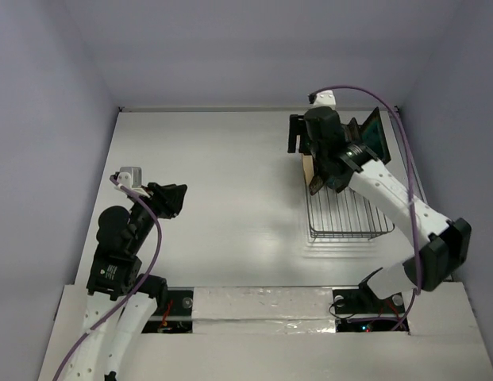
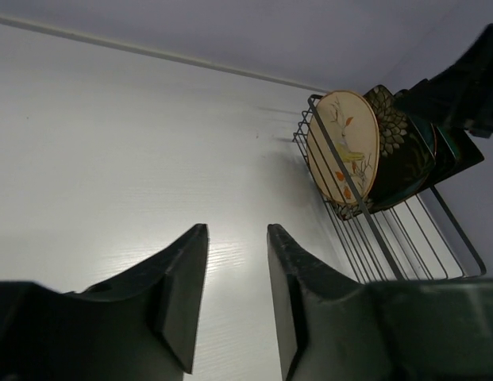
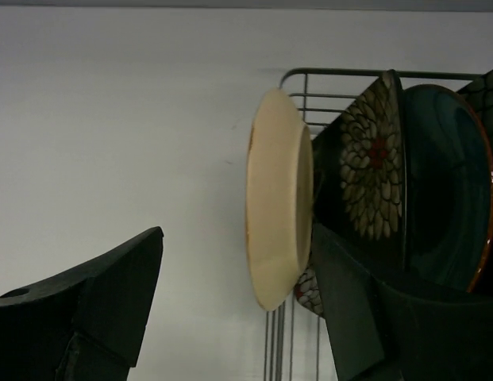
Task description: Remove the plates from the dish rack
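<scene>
The dish rack [image 1: 349,214] of grey wire stands at the back right; it also shows in the left wrist view [image 2: 405,246] and the right wrist view [image 3: 333,73]. The plates stand upright in its far end. In the right wrist view they are the round tan plate [image 3: 278,214] edge-on, a dark square flowered plate [image 3: 371,159] and a round teal plate [image 3: 444,198]. My right gripper [image 3: 236,230] is open above the plates. My left gripper [image 2: 236,234] is open and empty over bare table at the left [image 1: 179,198].
A square teal plate [image 1: 375,133] leans at the rack's far end, partly hidden by my right arm [image 1: 389,194]. The near half of the rack holds no plates. The table's [image 1: 230,175] back wall lies just behind the rack, and the right wall is close beside it.
</scene>
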